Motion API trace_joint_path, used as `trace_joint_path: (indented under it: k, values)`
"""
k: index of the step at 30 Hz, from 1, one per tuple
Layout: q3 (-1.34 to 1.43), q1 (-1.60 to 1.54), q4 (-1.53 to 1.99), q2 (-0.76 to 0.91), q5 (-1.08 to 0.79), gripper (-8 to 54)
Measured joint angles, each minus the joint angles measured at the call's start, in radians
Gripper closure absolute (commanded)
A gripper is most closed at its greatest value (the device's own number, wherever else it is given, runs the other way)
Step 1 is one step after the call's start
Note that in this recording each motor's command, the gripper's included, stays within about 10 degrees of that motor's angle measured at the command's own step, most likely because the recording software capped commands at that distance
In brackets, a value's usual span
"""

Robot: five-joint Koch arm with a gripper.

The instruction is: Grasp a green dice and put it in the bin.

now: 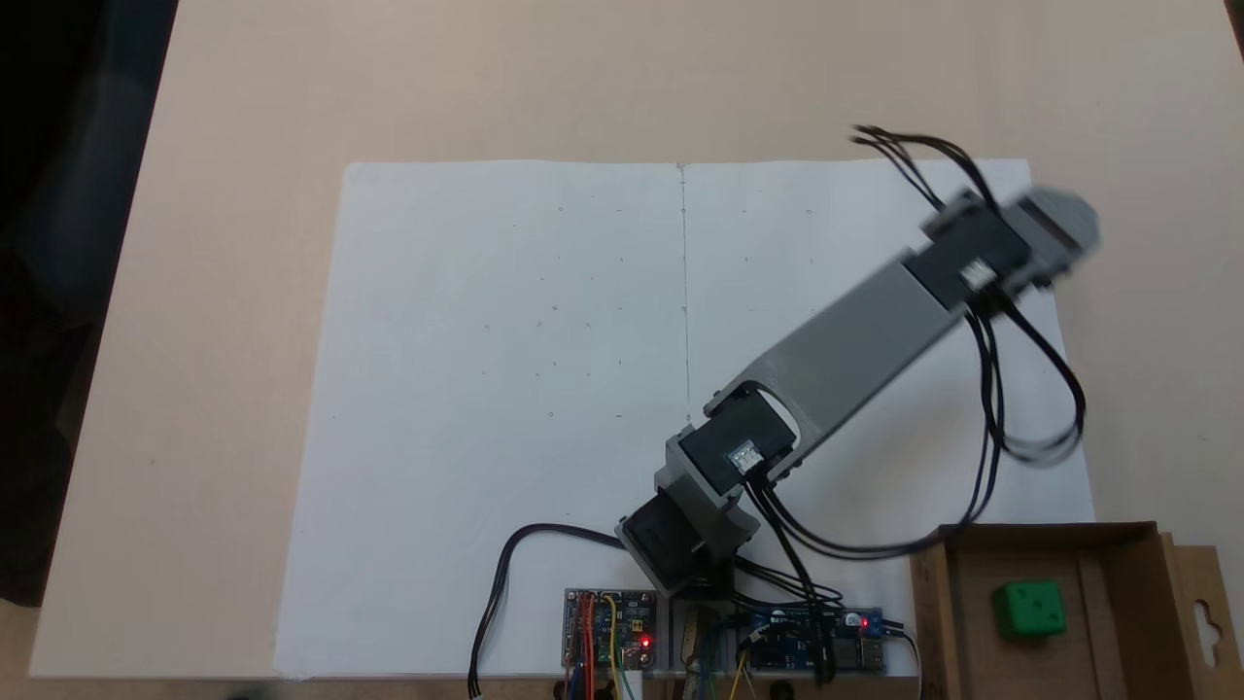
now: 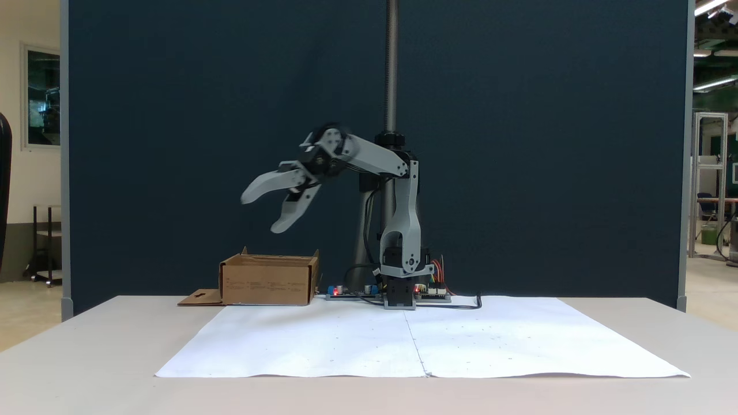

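Note:
The green dice (image 1: 1028, 610) lies on the floor of the bin (image 1: 935, 612), an open brown cardboard box at the lower right of a fixed view. From the side, the bin (image 2: 268, 280) stands left of the arm's base and its walls hide the dice. My gripper (image 2: 260, 213) hangs high in the air, jaws spread wide apart and pointing down-left, with nothing between them. From above, the gripper (image 1: 1081, 224) is a blurred grey shape at the upper right, well away from the bin.
A large white paper sheet (image 1: 505, 389) covers the table's middle. Circuit boards (image 1: 610, 627) and black cables (image 1: 1030, 442) sit by the arm's base. The bin's flap (image 1: 1205, 617) with a hang-hole lies flat beside it. A dark partition (image 2: 173, 115) stands behind.

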Motion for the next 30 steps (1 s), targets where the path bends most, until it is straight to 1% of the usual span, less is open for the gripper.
trace_joint_path:
  k: [5, 13, 16, 20, 24, 30]
  values:
    - [0.0, -0.278, -0.066, 0.0, 0.0, 3.0]
    - [0.005, -0.666, -0.072, 0.002, 0.0, 2.9]
    - [0.044, -0.784, -0.129, 0.002, 0.0, 2.6]
    - [0.242, -0.881, -0.278, 0.074, 0.0, 2.6]
    - [0.512, -0.907, -0.416, 0.212, 0.0, 2.6]
    - [0.831, -0.9, -0.621, 0.391, 0.0, 1.8]
